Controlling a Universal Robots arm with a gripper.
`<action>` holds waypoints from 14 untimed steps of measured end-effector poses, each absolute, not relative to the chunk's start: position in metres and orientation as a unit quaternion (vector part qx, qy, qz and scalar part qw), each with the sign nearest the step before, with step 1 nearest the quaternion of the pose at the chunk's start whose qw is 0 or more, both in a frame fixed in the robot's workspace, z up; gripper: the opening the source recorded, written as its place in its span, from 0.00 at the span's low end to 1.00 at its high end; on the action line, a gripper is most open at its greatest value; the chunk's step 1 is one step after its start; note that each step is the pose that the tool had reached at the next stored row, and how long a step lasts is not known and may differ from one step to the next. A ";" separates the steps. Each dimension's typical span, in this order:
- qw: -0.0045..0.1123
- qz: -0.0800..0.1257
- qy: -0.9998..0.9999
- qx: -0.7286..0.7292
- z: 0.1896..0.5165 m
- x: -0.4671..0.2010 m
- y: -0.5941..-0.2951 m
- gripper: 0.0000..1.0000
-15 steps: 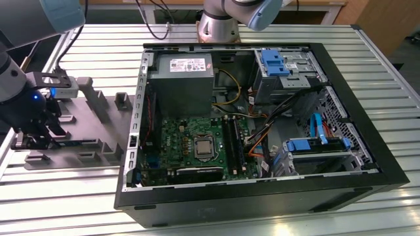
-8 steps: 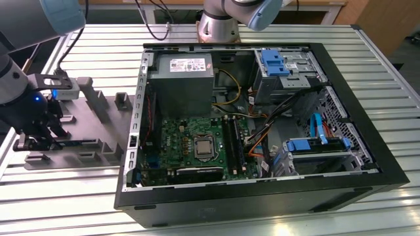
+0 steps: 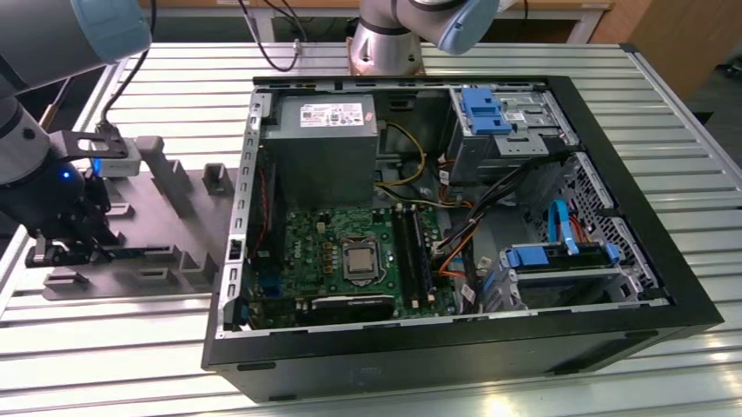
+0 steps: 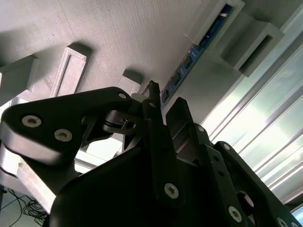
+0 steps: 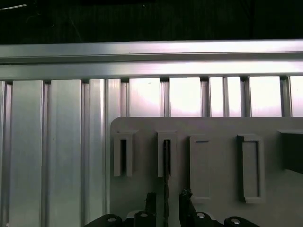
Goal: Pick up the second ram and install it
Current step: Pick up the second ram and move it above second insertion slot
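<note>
The second ram (image 5: 166, 156) stands on its edge in a slot of the grey fixture plate (image 5: 218, 127), seen end-on as a thin dark strip. In the second wrist view the same ram (image 4: 199, 45) runs as a dark board with blue parts between grey holder blocks. My gripper (image 5: 167, 197) is open and straddles the near end of the stick, one finger on each side with a gap to the board. In the exterior view the gripper (image 3: 64, 248) hangs low over the fixture plate (image 3: 174, 226), at the exterior view's left of the open computer case (image 3: 464, 347).
The motherboard (image 3: 313, 243) lies in the case with its black memory slots (image 3: 412, 252) beside the processor socket. A grey power supply (image 3: 325, 148), blue drive cages and bundled cables crowd the case. Upright grey blocks (image 3: 174, 178) rise from the fixture plate near the gripper.
</note>
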State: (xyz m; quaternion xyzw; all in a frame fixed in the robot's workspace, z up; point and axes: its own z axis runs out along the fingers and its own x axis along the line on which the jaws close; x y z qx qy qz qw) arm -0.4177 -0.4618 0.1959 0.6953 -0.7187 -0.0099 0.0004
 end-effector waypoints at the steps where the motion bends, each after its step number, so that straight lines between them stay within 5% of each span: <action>1: 0.001 -0.010 -0.719 0.695 0.196 -0.418 -0.462 0.33; 14: 0.000 -0.008 -0.719 0.695 0.189 -0.418 -0.462 0.33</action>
